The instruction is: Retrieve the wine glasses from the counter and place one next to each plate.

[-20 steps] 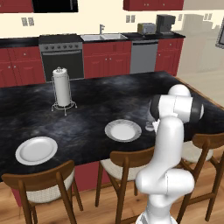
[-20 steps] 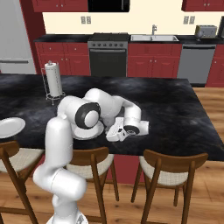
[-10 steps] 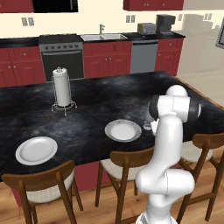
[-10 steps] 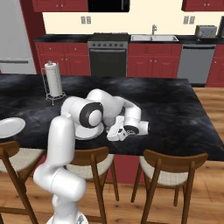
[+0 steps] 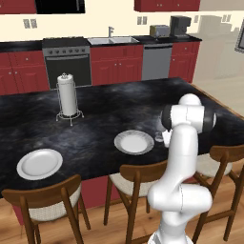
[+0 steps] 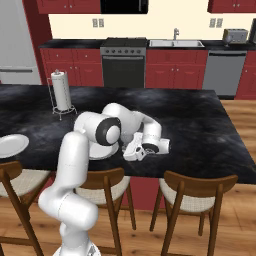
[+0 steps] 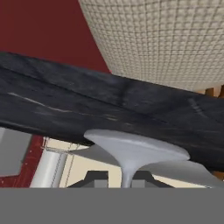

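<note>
One wine glass (image 7: pixel 131 153) sits right at the gripper (image 7: pixel 120 179), stem between the finger tips, foot on the black island top (image 5: pixel 95 128). Jaws nearly closed; can't tell whether they're gripping the stem. Left of the gripper: far plate (image 5: pixel 39 163), then near plate (image 5: pixel 134 141) just beside the glass, both bare.

Home kitchen (stove (image 5: pixel 66 59), sink (image 5: pixel 116 41), red cabinets (image 5: pixel 114 64))

Glossy black marbled island top (image 5: pixel 100 126), wooden chairs (image 5: pixel 143 183), smooth white plates (image 5: pixel 135 142).
</note>
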